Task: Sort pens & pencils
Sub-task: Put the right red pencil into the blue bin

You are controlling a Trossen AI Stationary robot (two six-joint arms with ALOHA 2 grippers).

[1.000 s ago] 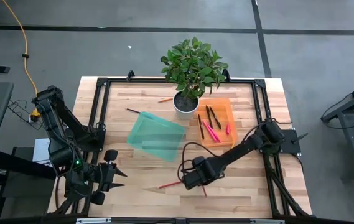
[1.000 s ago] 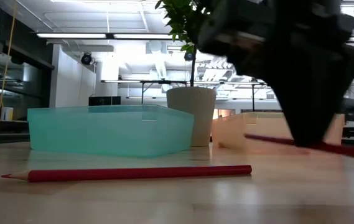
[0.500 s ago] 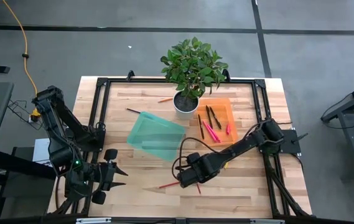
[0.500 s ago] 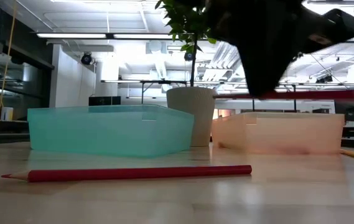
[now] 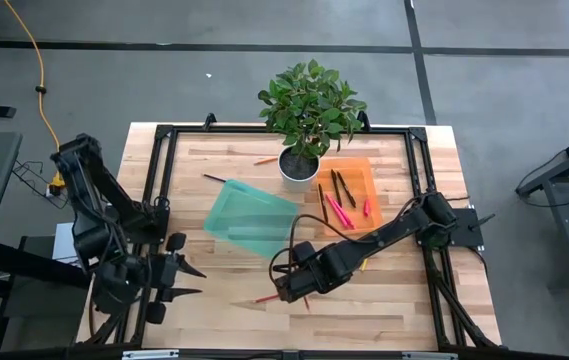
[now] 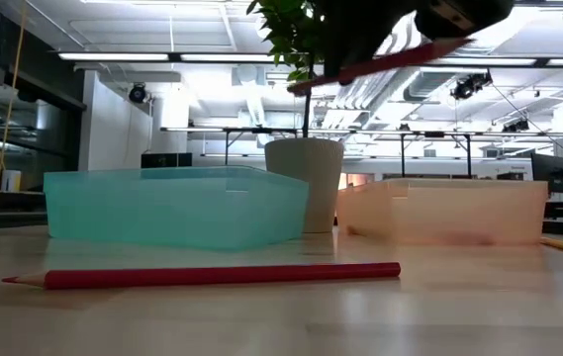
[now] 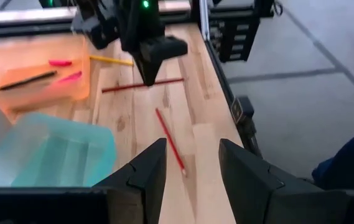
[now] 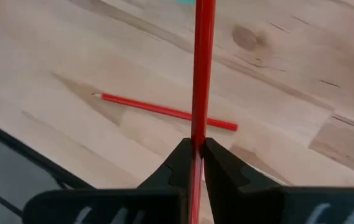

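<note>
Lighting: even, bright, from ceiling strip lights (image 6: 123, 56) visible in the low view; these glare white. Shadows: soft, short, beneath the arms on the table (image 5: 384, 300). Focus: high view sharp; low view blurs the near red pencil (image 6: 212, 275) (foreground soft); wrist views slightly smeared, own fingers (image 7: 142, 177) dark and soft-edged.

Robotics lab or test bay in an open industrial-style hall. Evidence: butcher-block wooden table (image 5: 224, 300) framed by black metal rails (image 5: 160, 190), standing on grey concrete floor (image 5: 214, 80) marked with dark tape lines (image 5: 416, 50). Yellow cable (image 5: 36, 60) trails across floor. Low view: exposed white ceiling with long fluorescent strip lights (image 6: 133, 56), ducting, further workbenches on black frames (image 6: 410, 148) behind. Potted plant (image 5: 309, 110) and two plastic sorting bins, teal (image 5: 251, 218) and orange (image 5: 349, 190), arranged as test props.
</note>
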